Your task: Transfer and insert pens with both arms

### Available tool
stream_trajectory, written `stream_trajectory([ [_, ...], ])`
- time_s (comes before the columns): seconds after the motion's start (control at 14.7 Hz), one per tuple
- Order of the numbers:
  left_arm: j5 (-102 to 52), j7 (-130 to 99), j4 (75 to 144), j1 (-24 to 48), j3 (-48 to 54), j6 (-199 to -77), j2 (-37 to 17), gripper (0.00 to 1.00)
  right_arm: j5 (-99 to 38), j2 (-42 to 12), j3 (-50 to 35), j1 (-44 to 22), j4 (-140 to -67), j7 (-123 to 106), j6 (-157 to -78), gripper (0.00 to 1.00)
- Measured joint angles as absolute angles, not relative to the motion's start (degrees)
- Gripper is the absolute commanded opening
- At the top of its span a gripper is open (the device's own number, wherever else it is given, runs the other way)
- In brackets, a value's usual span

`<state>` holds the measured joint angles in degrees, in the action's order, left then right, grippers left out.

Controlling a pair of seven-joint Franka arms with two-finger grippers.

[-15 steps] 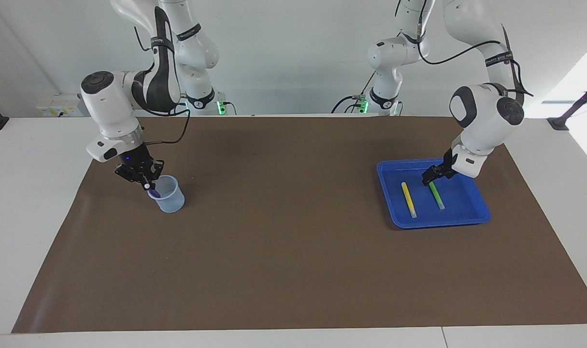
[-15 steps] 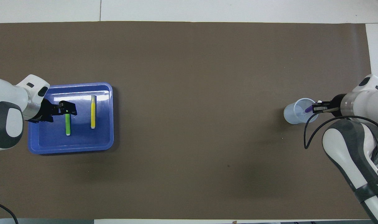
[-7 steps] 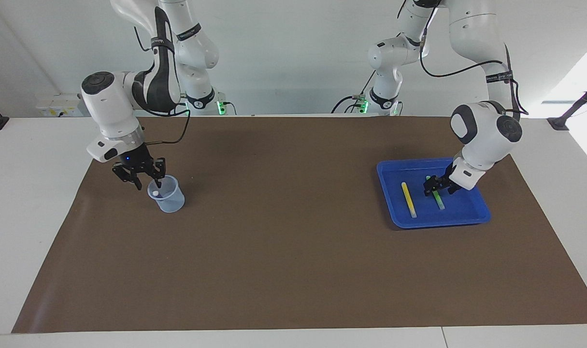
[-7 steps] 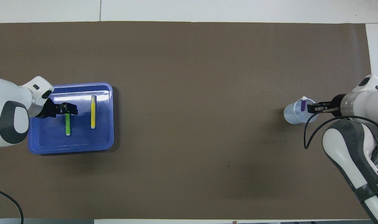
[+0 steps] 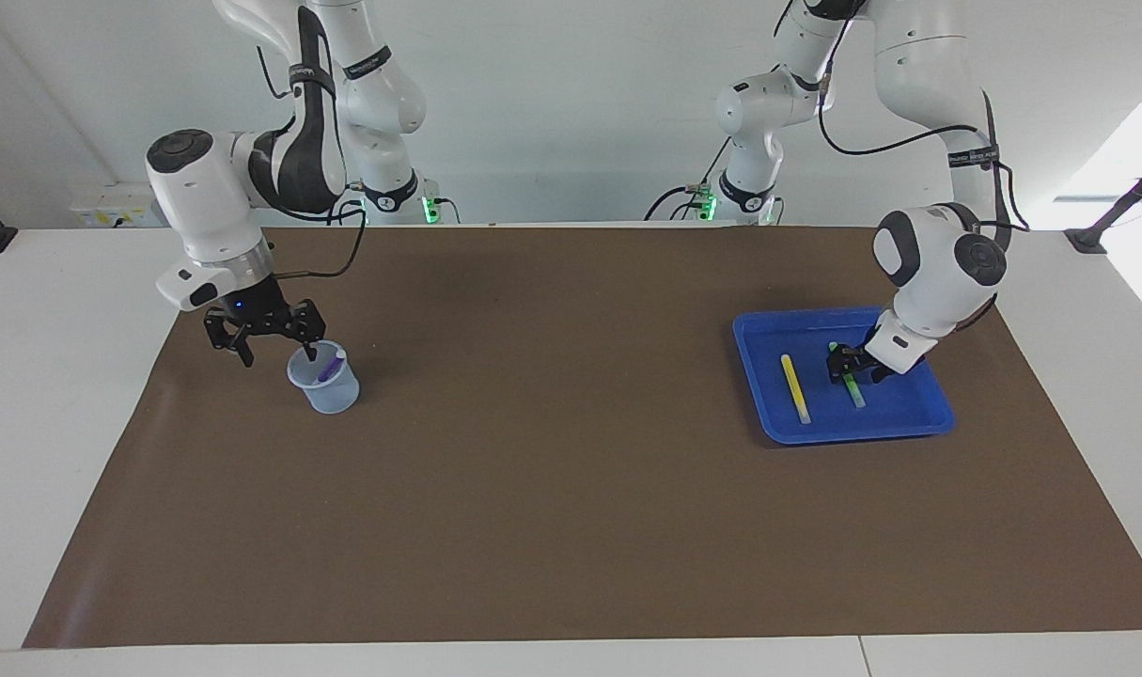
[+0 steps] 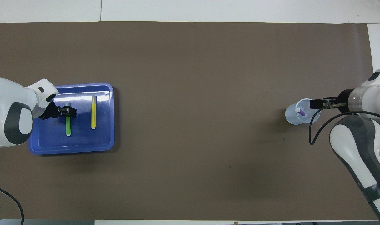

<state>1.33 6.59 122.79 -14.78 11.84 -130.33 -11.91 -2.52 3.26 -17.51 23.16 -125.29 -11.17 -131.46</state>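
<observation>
No writing was legible. My right gripper (image 5: 276, 348) hung fingers spread above the cup (image 5: 324, 379) holding the purple pen (image 5: 330, 366); my left gripper (image 5: 848, 364), seemingly straddling the green pen (image 5: 852, 385), was down in the tray (image 5: 768, 423), beside the yellow pen (image 5: 795, 387).

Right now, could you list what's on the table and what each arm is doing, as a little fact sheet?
purple pen: leaning inside the cup, toward the right arm's end of the table
right gripper: open, over the cup's rim, holding nothing
tray: blue, toward the left arm's end
yellow pen: lying flat in the tray, untouched
green pen: lying flat in the tray beside the yellow pen
left gripper: down over the green pen; grip not clear
mat: brown, under everything
</observation>
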Motion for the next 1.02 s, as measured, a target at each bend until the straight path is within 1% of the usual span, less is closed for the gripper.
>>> stream_trajectory([
  [0.2, 1.4, 6.7, 122.8, -14.8, 11.8, -130.6, -12.1, 0.41, -2.5, 3.4, -17.9, 23.0, -119.8, -7.2, -123.1, 1.00],
  [0.41, 1.4, 6.7, 122.8, -14.8, 11.8, -130.7, -12.1, 0.06, -2.5, 3.4, -18.3, 22.3, -113.1, -4.1, -114.5, 1.00],
  [0.48, 1.4, 6.7, 122.8, -14.8, 11.8, -130.7, -12.1, 0.00, -2.5, 3.4, -18.3, 21.9, -111.0, -3.0, -111.9, 1.00],
  [0.68, 1.5, 6.7, 122.7, -14.8, 11.8, -130.8, -12.1, 0.00, -1.4, 2.7, -18.3, 19.6, -106.1, 0.6, -106.6, 1.00],
  [1.02, 1.5, 6.6, 122.3, -14.9, 11.7, -130.0, -12.1, 0.00, -0.5, 0.6, -18.4, 15.1, -101.2, 5.8, -102.9, 1.00],
])
